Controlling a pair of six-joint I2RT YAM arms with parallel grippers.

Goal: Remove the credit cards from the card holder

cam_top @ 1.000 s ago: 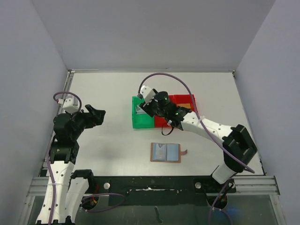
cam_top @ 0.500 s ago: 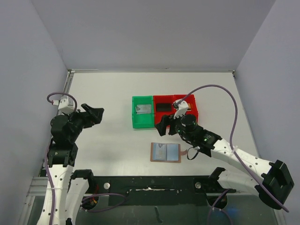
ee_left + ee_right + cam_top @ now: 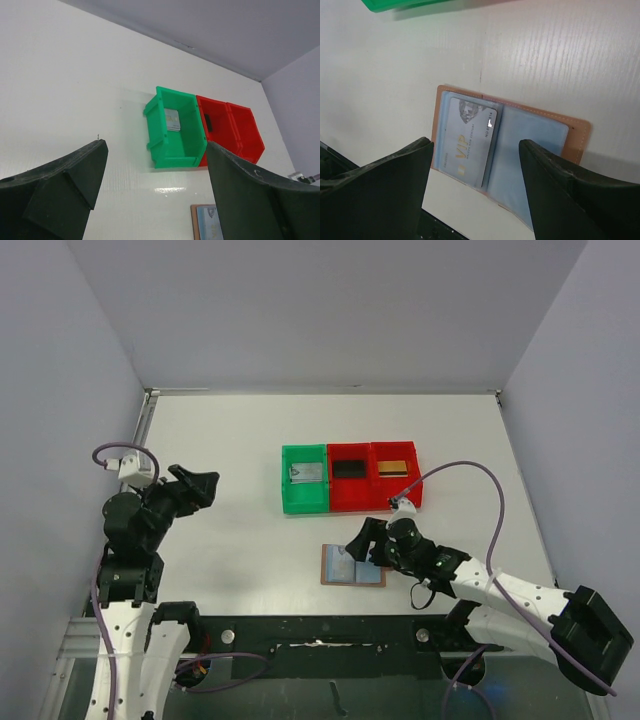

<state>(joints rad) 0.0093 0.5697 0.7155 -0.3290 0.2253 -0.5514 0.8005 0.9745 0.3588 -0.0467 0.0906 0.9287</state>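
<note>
The card holder (image 3: pixel 352 566) lies open near the table's front edge, brown with blue-grey pockets. In the right wrist view a pale VIP credit card (image 3: pixel 467 145) sits in the left pocket of the card holder (image 3: pixel 535 145). My right gripper (image 3: pixel 362 540) hovers just above it, open, with nothing between its fingers (image 3: pixel 475 146). A silver card (image 3: pixel 305 473) lies in the green bin (image 3: pixel 288 496), a black card (image 3: pixel 348 468) in the middle red bin, and a gold card (image 3: pixel 394 467) in the right red bin. My left gripper (image 3: pixel 195 485) is open and empty at the far left (image 3: pixel 156 150).
The three bins stand side by side behind the card holder: the green bin (image 3: pixel 177 150), the middle red bin (image 3: pixel 350 496) and the right red bin (image 3: pixel 398 494). The black front rail (image 3: pixel 320 630) runs just below the card holder.
My right arm has swung back from the bins toward the front edge and now hangs over the open card holder. The left arm has shifted only slightly.
</note>
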